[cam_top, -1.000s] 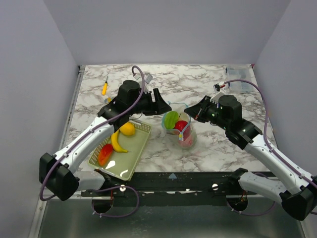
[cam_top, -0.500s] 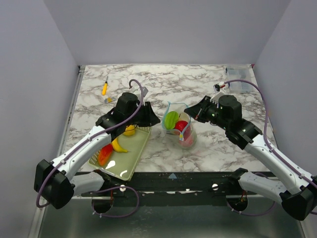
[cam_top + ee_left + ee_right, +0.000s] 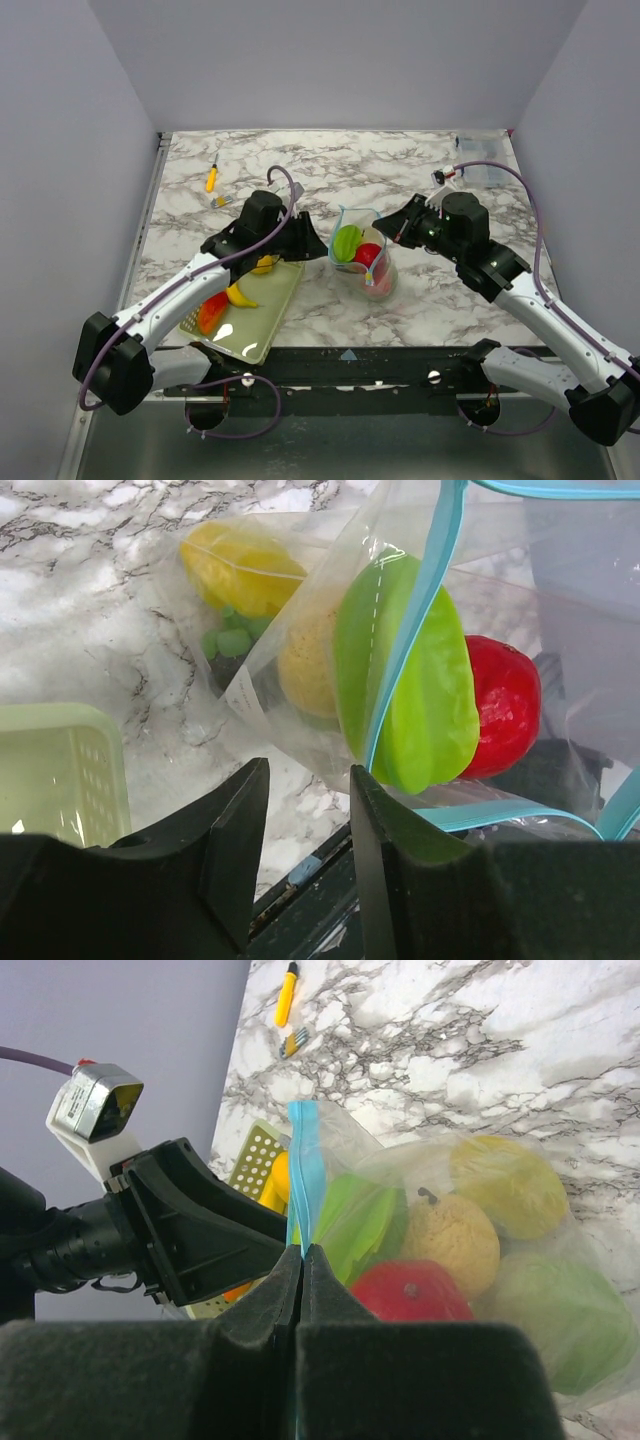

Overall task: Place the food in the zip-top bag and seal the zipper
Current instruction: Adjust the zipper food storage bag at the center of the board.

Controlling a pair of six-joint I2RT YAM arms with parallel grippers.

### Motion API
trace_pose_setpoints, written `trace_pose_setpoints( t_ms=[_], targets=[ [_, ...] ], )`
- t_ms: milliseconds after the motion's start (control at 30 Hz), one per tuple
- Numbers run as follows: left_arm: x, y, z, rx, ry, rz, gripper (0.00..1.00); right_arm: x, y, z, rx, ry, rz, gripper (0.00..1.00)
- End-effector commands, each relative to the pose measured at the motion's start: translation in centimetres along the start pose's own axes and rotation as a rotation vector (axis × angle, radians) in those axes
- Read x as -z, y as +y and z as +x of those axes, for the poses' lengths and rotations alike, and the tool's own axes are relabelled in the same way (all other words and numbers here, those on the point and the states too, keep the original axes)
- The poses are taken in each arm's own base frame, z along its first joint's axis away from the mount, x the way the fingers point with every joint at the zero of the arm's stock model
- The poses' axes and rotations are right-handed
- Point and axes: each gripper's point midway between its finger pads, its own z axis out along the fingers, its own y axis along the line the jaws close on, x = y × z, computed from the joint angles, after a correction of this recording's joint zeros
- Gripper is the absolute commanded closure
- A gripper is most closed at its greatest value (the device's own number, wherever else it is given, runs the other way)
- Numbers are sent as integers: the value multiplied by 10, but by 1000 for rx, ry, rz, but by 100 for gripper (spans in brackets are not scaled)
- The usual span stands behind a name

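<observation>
The clear zip-top bag (image 3: 372, 272) stands on the marble table, its light-blue zipper (image 3: 425, 600) gaping at the top. A green food (image 3: 420, 680) sits in the mouth beside a red food (image 3: 505, 705), with yellow and pale pieces lower inside. My right gripper (image 3: 303, 1250) is shut on the zipper (image 3: 305, 1160) at the bag's right rim. My left gripper (image 3: 305, 770) hangs open just left of the bag with nothing between its fingers. A banana (image 3: 238, 295), a red-orange piece (image 3: 212, 312) and a yellow-orange fruit (image 3: 262, 264) lie in the mesh basket.
The pale green mesh basket (image 3: 255, 340) sits at the front left, under my left arm. A yellow pen-like item (image 3: 211, 179) and a small object (image 3: 222, 200) lie at the back left. A clear container (image 3: 480, 172) stands at the back right corner.
My left gripper has drawn back from the bag's mouth, lower and to the left, and its jaws have narrowed. The right gripper and the bag have stayed put.
</observation>
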Motion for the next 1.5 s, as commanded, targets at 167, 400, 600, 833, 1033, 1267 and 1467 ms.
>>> trace_pose_setpoints(
  t_ms=[167, 400, 600, 833, 1033, 1267, 1467],
  targets=[
    [28, -14, -15, -28, -142, 43, 62, 6, 7, -7, 3, -29, -16, 99],
    [19, -18, -10, -8, -102, 74, 67, 4, 7, -5, -4, -22, -20, 99],
    [8, -14, -2, 11, -74, 86, 70, 7, 7, -6, -5, -30, -21, 99],
    [-2, -19, 7, 21, -30, 123, 64, 3, 5, -3, -7, -21, -18, 99],
    [-10, -24, 10, 33, 3, 150, 63, 2, 3, -1, -5, -14, -13, 99],
    [2, -40, 1, 8, 3, 185, 100, 3, 4, -3, 75, 2, -2, 99],
    [30, -73, -16, 63, -15, 239, 100, 19, -2, -21, 327, 77, 114, 99]
  ],
)
